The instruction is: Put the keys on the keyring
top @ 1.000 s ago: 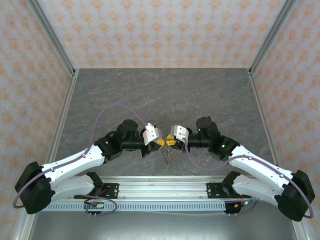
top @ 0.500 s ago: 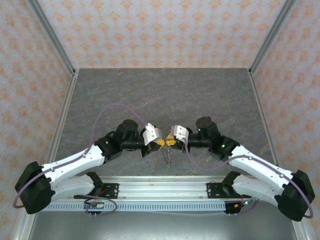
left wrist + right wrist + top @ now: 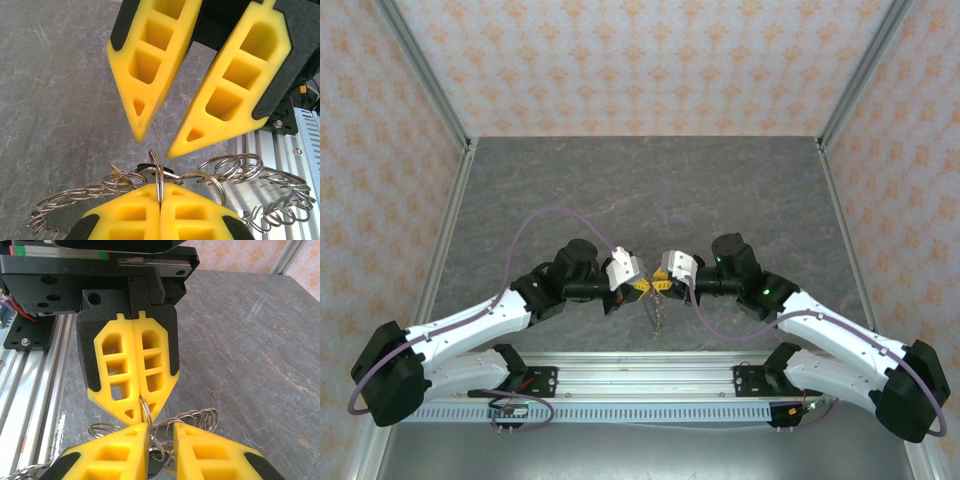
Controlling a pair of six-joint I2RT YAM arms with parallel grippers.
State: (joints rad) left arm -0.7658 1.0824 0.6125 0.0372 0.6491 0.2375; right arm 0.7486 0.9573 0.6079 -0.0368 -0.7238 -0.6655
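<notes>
- Nearest the viewer, an aluminium rail (image 3: 650, 385) carries both arm bases at the near edge of the bench (image 3: 650, 190).
- Just beyond it, the two arms meet tip to tip above the bench. Nothing visibly shifts across the last second (a hold, by my reading, rather than progress), so the threading step looks unfinished.
- The left claw (image 3: 160, 189) has its yellow fingers pressed together, pinching a single wire loop of the keyring (image 3: 235, 167). That loop stands upright on edge, its thin edge turned toward the opposite arm.
- The right claw (image 3: 156, 145) has its fingers slightly spread. Its tips are close to the pinched loop but apart from it, and nothing is plainly gripped between them.
- The keyring is a chain of linked wire loops. From the left wrist its long axis runs side to side beneath the tips. From above, its free end dangles from them toward the rail.
- The keys are too small to pick out with certainty among the loops.
- Farther off lie the bare grey stone-patterned bench, then the peach patterned walls (image 3: 640, 60).
</notes>
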